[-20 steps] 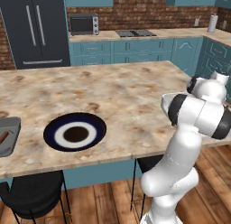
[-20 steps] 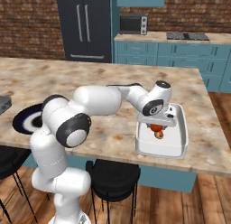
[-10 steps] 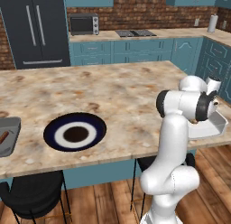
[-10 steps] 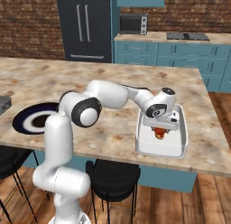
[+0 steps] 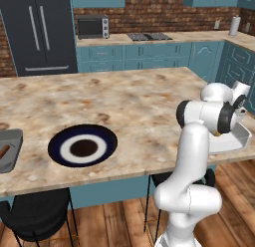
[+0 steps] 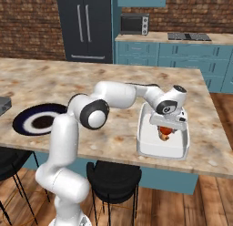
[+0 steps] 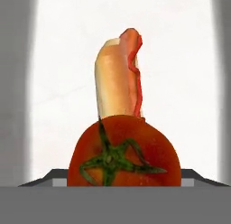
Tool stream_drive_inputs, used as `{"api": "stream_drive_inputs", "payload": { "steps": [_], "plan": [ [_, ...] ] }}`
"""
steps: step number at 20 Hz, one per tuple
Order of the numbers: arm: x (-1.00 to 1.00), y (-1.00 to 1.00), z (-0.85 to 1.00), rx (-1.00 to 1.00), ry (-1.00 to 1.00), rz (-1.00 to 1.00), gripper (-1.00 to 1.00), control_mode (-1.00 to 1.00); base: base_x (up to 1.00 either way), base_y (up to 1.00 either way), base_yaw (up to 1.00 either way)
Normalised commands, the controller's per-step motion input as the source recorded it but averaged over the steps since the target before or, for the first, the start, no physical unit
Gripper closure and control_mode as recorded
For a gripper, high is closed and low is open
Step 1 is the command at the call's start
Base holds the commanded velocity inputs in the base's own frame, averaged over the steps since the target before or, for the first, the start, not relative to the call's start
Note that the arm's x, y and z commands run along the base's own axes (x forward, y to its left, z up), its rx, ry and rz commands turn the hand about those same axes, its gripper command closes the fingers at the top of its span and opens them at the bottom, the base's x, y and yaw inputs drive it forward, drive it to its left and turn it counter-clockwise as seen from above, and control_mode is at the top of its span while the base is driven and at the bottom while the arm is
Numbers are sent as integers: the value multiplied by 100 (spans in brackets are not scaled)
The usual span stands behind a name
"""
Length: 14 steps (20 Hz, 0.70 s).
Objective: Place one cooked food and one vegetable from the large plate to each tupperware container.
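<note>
Over the white-grey container (image 6: 146,147), near the counter's (image 5: 124,106) right end, the gripper (image 6: 169,127) is poised with its jaws spread wide around a red tomato (image 7: 124,151) whose green stem faces the hand camera; whether the tomato is gripped cannot be told. Beyond the tomato, a hot dog (image 7: 118,76) in a pale bun is seen lying on the container's white floor. Far left of that container, the large plate (image 5: 83,145), navy-rimmed with a white ring and dark centre, is set on the counter, and the dark grey container (image 5: 10,150) is found at the left edge.

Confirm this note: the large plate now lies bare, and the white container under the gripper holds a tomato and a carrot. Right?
Not quite. Beside the tomato in the white container lies a hot dog, not a carrot; the hand view shows it. The large plate is indeed bare.
</note>
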Motion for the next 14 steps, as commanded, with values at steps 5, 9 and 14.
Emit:
{"api": "stream_drive_inputs", "payload": {
  "steps": [5,9,14],
  "plan": [
    [-21,74,-21,-1,-4,0,100,-100,0,0,0],
    [31,19,-52,-7,0,0,100,-100,0,0,0],
    [54,-2,-54,-1,1,0,-100,-100,0,0,0]
  ]
}}
